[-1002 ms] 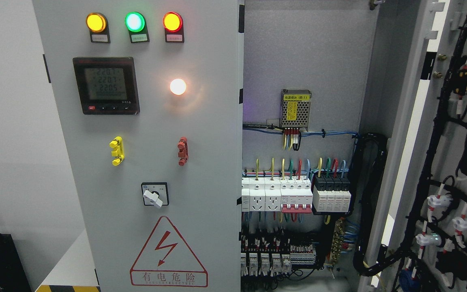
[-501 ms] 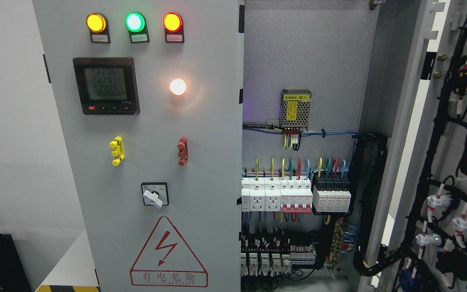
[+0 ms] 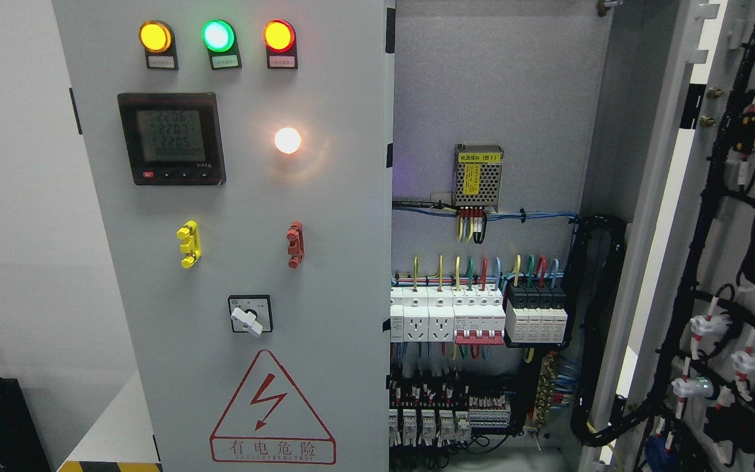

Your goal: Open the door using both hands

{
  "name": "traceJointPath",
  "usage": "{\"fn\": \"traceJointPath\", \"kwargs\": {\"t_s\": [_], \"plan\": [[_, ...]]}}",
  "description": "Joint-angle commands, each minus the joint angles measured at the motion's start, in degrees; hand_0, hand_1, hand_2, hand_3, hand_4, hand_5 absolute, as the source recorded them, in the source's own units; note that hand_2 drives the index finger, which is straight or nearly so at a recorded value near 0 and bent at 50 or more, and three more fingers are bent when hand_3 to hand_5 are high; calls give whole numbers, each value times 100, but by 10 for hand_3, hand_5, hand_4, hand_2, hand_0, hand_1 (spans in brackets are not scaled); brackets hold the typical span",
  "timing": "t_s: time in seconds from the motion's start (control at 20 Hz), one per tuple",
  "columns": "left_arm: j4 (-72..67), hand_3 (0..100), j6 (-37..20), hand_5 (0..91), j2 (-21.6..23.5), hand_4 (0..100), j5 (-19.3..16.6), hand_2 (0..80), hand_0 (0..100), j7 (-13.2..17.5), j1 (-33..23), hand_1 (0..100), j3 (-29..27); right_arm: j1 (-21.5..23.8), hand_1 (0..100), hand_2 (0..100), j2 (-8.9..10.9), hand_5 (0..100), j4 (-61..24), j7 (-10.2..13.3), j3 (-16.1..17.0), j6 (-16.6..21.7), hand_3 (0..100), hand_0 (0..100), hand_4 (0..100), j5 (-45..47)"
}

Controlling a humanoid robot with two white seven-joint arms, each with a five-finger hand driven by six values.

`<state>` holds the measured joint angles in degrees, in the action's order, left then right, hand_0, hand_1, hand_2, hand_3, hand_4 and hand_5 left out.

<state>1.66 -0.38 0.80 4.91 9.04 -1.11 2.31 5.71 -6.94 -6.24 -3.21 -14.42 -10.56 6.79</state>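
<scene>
No robot hand or arm within the head view; grasp state impossible to tell. Left door point(image 3: 233, 262) closed, filling the left half. Right door point(image 3: 731, 262) swung wide open at the far right, inner wiring exposed. On the left door: three lit indicator lamps point(image 3: 217, 35) in a row (yellow, green, red), one digital meter point(image 3: 172, 138), one white lamp point(image 3: 288, 140), one yellow handle point(image 3: 189, 244), one red handle point(image 3: 295, 244), one rotary switch point(image 3: 250, 314), one warning triangle point(image 3: 272, 410). Between the doors, breakers point(image 3: 476, 314) in the cabinet interior.

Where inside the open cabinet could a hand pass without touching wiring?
The bare back panel above the power supply is free. Crowded: the breaker row, the terminals below, and the right door's cable harness.
</scene>
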Motion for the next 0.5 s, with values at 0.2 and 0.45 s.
{"fn": "traceJointPath", "kwargs": {"t_s": [0.2,0.45], "plan": [[-34,0,-85,0,-335,0,-245,0,120,-8,-91,389,-302,0,389,0,0,0,0,4,0,2,0,120,0,-2],[-34,0,-523,0,-335,0,-253,0,120,-25,-91,389,-206,0,389,0,0,0,0,4,0,2,0,120,0,-2]]}}
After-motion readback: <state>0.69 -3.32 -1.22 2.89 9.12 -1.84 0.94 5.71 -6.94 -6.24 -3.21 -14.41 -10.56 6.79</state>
